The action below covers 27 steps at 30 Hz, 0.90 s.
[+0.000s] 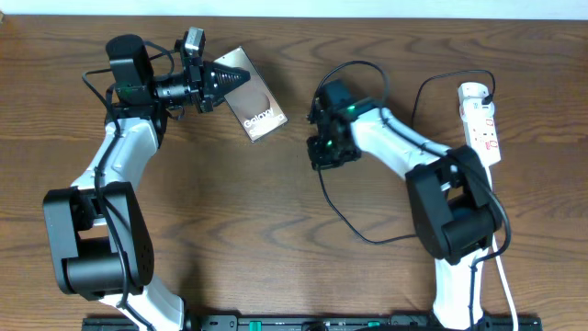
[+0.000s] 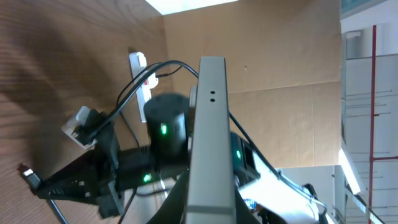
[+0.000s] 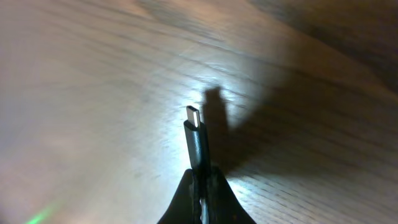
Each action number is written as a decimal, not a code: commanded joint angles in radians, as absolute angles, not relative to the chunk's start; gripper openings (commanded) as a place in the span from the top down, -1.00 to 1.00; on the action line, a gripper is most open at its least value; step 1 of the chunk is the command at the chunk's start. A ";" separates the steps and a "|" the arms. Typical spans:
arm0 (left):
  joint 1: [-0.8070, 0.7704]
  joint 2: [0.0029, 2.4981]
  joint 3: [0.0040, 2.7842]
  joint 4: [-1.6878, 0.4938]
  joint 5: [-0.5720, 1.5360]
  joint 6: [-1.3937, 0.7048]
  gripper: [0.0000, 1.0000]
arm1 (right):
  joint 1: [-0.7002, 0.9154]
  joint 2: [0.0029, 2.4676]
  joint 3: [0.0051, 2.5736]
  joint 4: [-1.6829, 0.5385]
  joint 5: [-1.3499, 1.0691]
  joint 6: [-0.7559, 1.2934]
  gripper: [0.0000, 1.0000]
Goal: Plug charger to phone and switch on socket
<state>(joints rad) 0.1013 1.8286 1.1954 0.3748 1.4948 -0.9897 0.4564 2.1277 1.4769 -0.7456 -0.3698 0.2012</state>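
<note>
Phone (image 1: 264,110) in left gripper (image 1: 230,80) — charger (image 3: 197,140) in right gripper (image 3: 202,179)

Overhead I get even, fairly bright light across the worktop (image 1: 276,230). Everything but the right gripper is sharp, with soft shadows tucked under the arms. My left wrist view is clear too, though the phone (image 2: 210,124), close to the lens, looks flat grey, and the top and right edges wash out pale. The right wrist view is worst: blurred wood, glare behind the charger (image 3: 198,140) tip, its dark shadow just right, the right hand (image 3: 200,180) a black silhouette, and green glow bottom left.
</note>
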 commanded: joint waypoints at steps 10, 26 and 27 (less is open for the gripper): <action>0.102 1.799 1.212 0.384 1.518 -0.980 0.87 | 0.233 2.034 1.468 -0.917 -1.258 -0.288 0.97; 0.102 1.799 1.212 0.384 1.518 -0.980 0.86 | 0.260 2.000 1.468 -1.134 -1.398 -0.465 0.97; 0.102 1.799 1.212 0.384 1.518 -0.980 0.86 | 0.263 1.987 1.468 -1.135 -1.398 -0.465 0.97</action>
